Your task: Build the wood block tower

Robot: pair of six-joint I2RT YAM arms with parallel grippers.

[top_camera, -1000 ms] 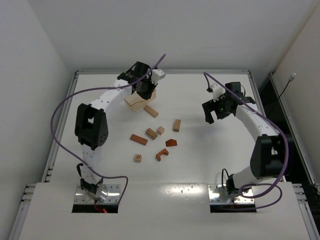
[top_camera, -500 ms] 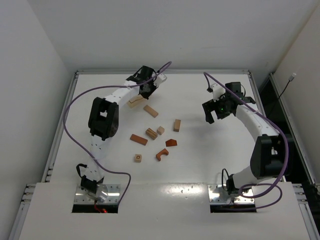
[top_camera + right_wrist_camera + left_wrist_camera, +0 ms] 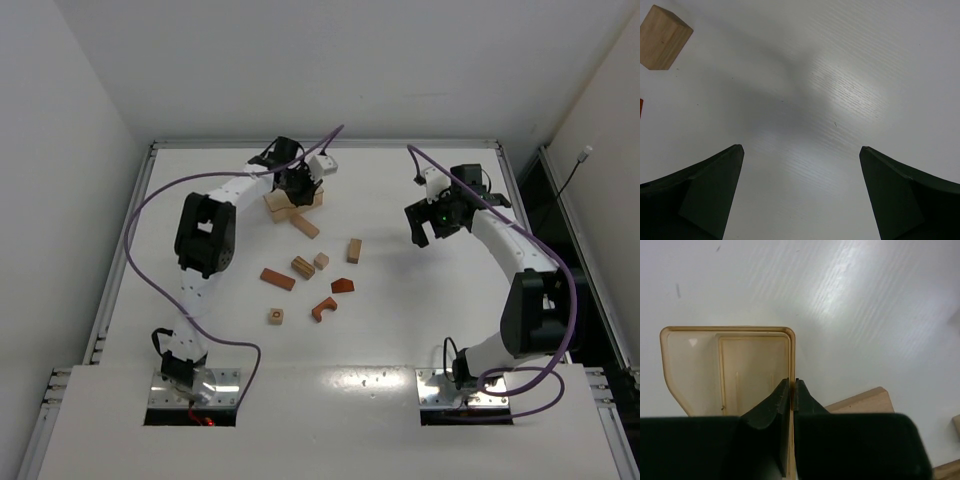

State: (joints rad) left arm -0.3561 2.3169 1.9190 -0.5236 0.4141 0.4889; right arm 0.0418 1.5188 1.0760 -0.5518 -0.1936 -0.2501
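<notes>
From above, your blocks [image 3: 303,266] lie loose and unstacked in the middle of the counter [image 3: 400,300], and the left claw [image 3: 297,187] is at the far box [image 3: 283,204]. Left wrist: it pinches the box's wall. Right wrist: your right claw [image 3: 801,148] is spread above the counter.

blocks [image 3: 303,266] and a box [image 3: 280,205] clutter the table [image 3: 430,320]; its right side lies open.

Widely parted jaws; pale block [image 3: 662,37], perhaps a cube, upper left.
</notes>
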